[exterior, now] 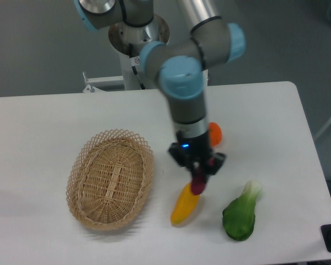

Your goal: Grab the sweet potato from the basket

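The tan wicker basket (110, 178) lies on the white table at the left and holds nothing. My gripper (198, 175) is to the right of the basket, pointing down, shut on the magenta-purple sweet potato (197, 184), which hangs from the fingers with its lower end showing. In the picture the sweet potato overlaps the upper end of the yellow-orange vegetable (185, 205), which lies on the table. Whether they touch I cannot tell.
A round orange fruit (214, 133) lies behind the gripper, partly hidden by the arm. A green leafy vegetable with a white stem (240, 214) lies at the front right. The table's front edge is close below the yellow vegetable.
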`<state>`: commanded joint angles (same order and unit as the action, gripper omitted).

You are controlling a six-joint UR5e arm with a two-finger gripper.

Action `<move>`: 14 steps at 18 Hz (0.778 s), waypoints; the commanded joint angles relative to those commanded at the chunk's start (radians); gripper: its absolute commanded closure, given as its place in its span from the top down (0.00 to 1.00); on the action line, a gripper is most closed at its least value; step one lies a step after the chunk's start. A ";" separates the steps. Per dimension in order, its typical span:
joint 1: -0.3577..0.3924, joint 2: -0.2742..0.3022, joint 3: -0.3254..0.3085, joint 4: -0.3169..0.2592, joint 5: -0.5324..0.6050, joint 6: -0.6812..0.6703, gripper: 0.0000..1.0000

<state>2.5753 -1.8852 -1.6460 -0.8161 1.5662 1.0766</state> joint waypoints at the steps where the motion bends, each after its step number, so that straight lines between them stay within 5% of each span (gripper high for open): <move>1: 0.021 -0.005 0.000 0.000 -0.003 0.022 0.26; 14: 0.062 -0.015 -0.008 0.002 0.000 0.074 0.26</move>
<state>2.6369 -1.9006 -1.6536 -0.8146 1.5662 1.1505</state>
